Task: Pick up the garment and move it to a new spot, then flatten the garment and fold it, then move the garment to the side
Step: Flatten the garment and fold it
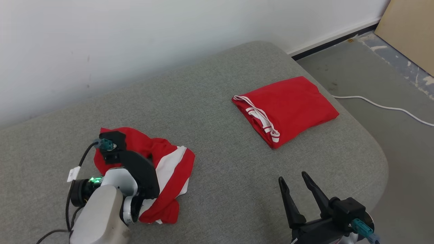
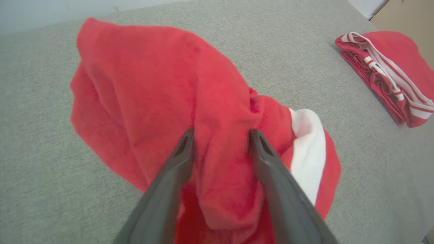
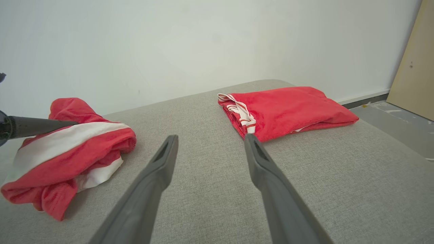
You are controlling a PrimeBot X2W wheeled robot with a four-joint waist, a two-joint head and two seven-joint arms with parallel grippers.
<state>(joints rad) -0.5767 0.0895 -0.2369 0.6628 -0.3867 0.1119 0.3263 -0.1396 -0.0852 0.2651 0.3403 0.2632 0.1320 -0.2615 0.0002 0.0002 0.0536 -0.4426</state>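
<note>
Straddling a thick ridge of the crumpled garment [image 2: 152, 84], the left pincer [image 2: 222, 134] is sitting with one dark finger on each side of the red cloth. Both inner faces seem to be touching it. A narrow gap is showing between the fingers, so I cannot tell whether they are already pinching or only flanking the fold. The garment, red with a broad white band, is lying in a heap on the near left part of the grey padded surface [image 1: 220, 169]. The right pincer [image 1: 293, 178] is hovering spread open and empty above bare padding on the near right side.

A second red piece, the folded garment [image 1: 291, 105], is resting well apart toward the far right, near the rounded edge.

Several things are looking risky. The ridge between the fingers is loose and bulky. A grip on its outer layer alone could let the cloth slide out as the arm rises, or leave most of the heap dragging. Fingers reaching too deep could snag the padding underneath. A new spot chosen too far right could be crowding the folded piece or the edge, where trailing cloth could slip toward the floor.
</note>
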